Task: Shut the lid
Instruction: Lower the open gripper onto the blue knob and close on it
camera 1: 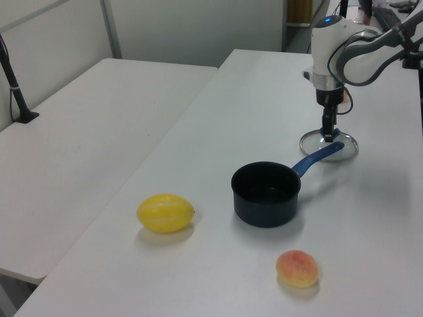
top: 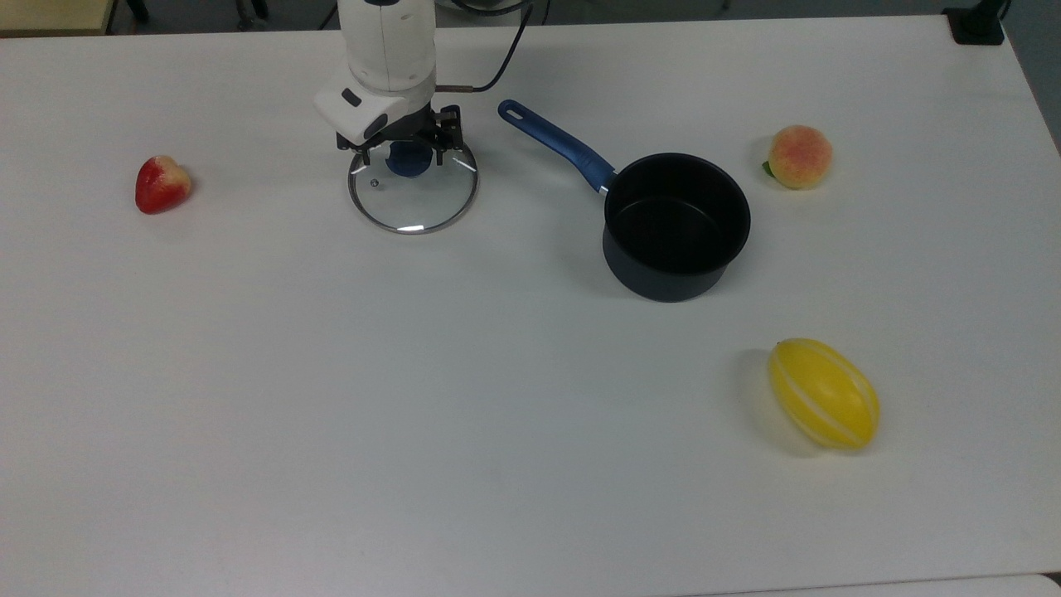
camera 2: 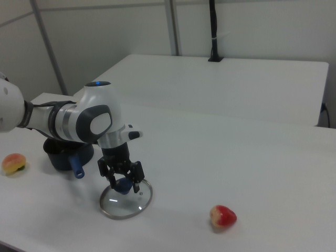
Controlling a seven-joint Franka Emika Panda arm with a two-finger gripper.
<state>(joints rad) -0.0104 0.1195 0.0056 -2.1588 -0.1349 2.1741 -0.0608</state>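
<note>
The lid (top: 413,186) lies flat on the white table (top: 414,373), at the top view's left of the saucepan (top: 675,224) and apart from it. The gripper (top: 408,152) stands straight above the lid, its 2 fingers (camera 2: 137,175) spread and unclenched either side of the blue knob (camera 2: 124,185), gripping nothing.

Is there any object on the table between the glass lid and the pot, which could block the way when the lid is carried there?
Nothing visible blocks it. The lid lies flat with the gripper at its knob; between it and the saucepan is bare table. Only the pan's blue handle points toward the lid.
</note>
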